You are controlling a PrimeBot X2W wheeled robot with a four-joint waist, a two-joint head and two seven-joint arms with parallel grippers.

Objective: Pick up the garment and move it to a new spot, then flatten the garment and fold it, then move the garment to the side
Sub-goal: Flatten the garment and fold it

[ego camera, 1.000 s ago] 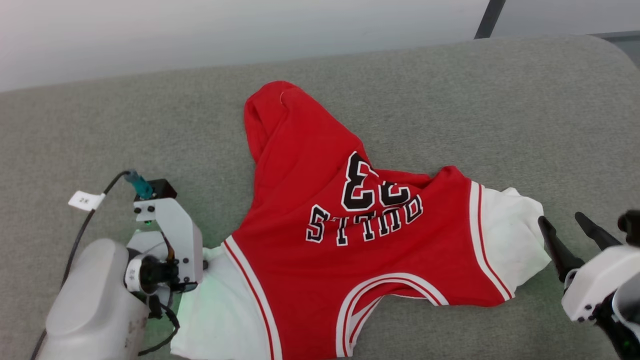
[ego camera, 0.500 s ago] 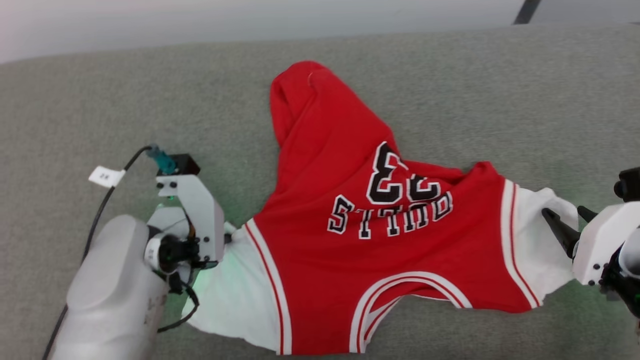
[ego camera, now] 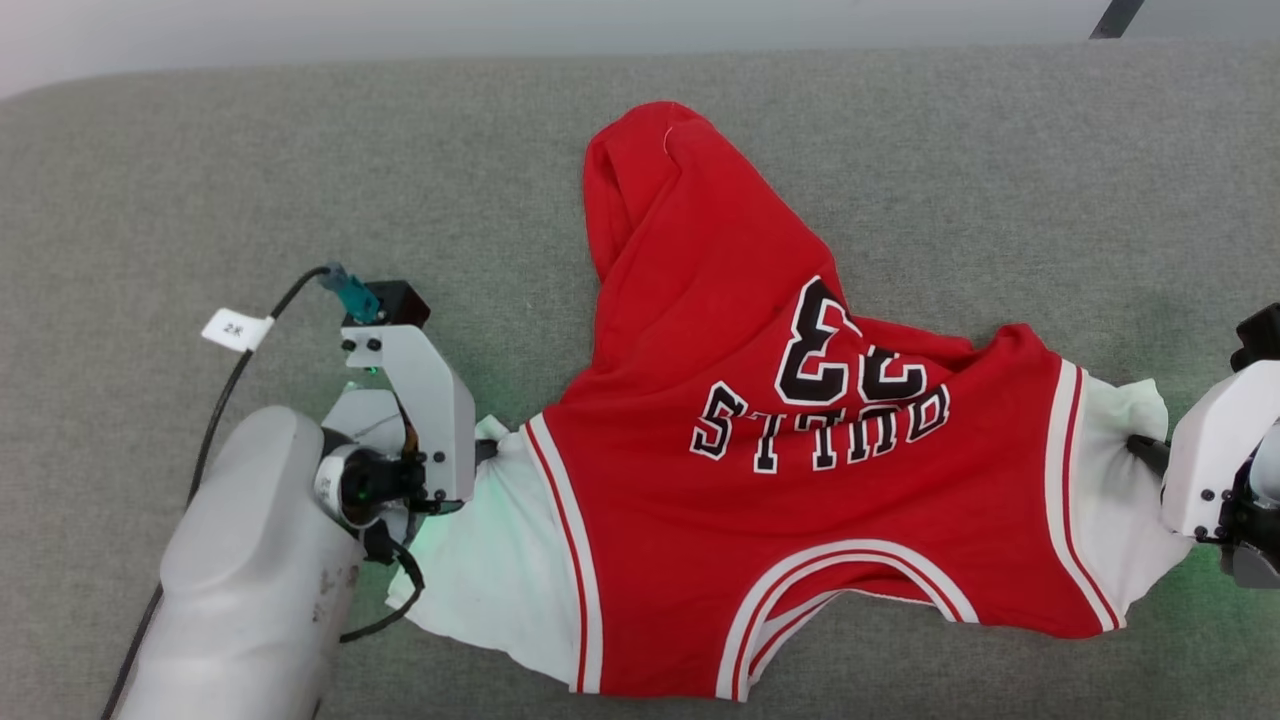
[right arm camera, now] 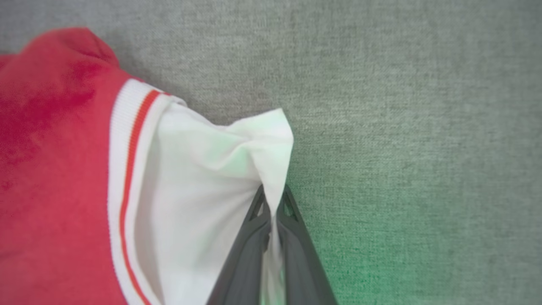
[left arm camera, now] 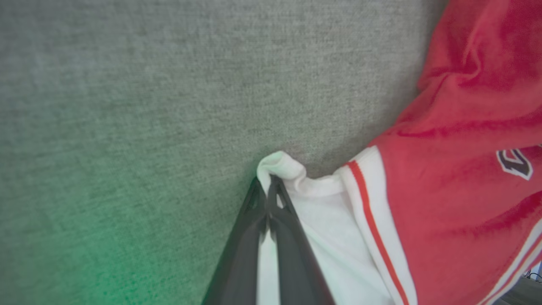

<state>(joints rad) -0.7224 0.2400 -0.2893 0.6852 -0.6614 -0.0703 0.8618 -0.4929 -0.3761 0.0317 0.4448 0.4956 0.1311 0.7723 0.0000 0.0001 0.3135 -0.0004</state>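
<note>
The right gripper (right arm camera: 273, 199) had been standing with its jaws wide just off the white right sleeve (ego camera: 1110, 510) a second before; now the jaws were nipped tight on that sleeve's outer edge, the cloth bunching up between them. The left gripper (left arm camera: 266, 186) was unchanged, its jaws pinched narrow on a fold at the edge of the white left sleeve (ego camera: 490, 570). The head camera had also swung, so the shift of the whole scene was not the cloth moving. The red BULLS jersey (ego camera: 760, 400) lay face up but rumpled in the middle of the grey fabric-covered table (ego camera: 200, 180), its lower part skewed and folded toward the far side, neck opening nearest the robot. With both sleeves held, the two-handed grasp looked complete – lifting and carrying the jersey to a new spot seemed the likely next step, with flattening and folding all yet to do.
</note>
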